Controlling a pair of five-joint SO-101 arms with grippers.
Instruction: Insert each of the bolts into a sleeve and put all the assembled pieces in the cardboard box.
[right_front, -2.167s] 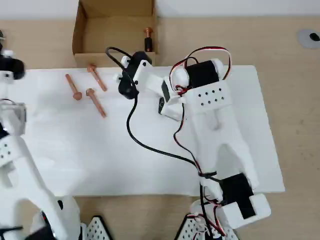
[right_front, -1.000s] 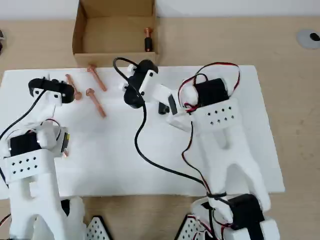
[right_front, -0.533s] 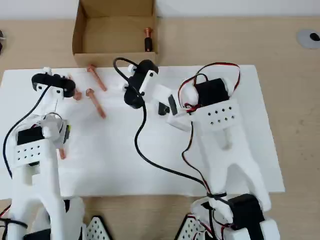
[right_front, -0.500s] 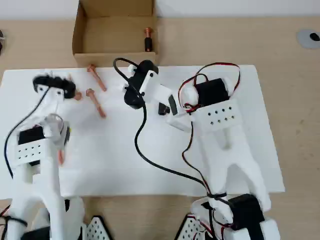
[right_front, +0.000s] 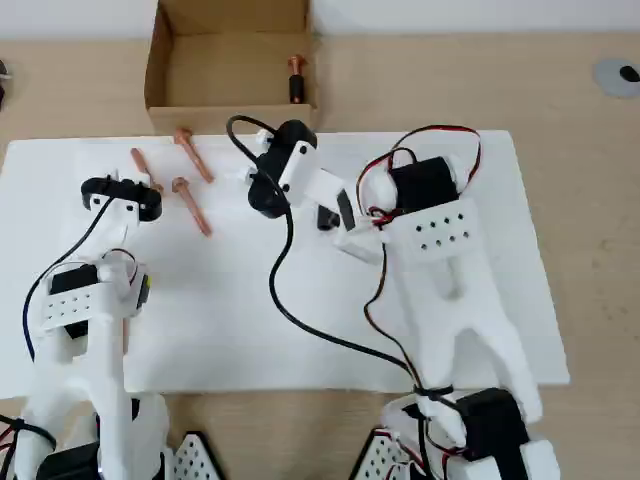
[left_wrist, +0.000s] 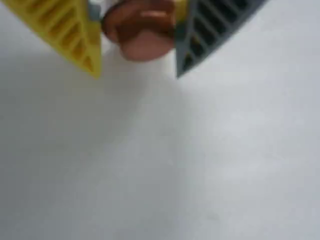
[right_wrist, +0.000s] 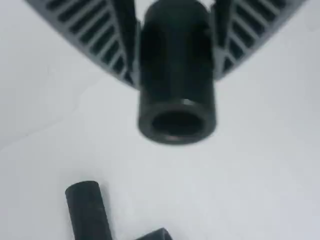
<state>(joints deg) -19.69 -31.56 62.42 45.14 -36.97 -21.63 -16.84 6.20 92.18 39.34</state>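
Now, left gripper (left_wrist: 137, 70): clamped on bolt (left_wrist: 142, 37).
right gripper (right_wrist: 175, 80): grips black sleeve (right_wrist: 176, 115).
nearby: spare sleeves (right_wrist: 90, 212); loose bolts (right_front: 193, 155) beside cardboard box (right_front: 155, 75).
box contents: one assembled piece (right_front: 296, 78).

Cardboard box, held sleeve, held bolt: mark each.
cardboard box (right_front: 225, 72): high view, bare part of the floor.
held sleeve (right_wrist: 176, 85): right wrist view, barrel side.
held bolt (left_wrist: 142, 36): left wrist view, rounded end.

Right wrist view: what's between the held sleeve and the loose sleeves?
Only bare sheet separates the held sleeve from the loose sleeves, as the right wrist view shows.
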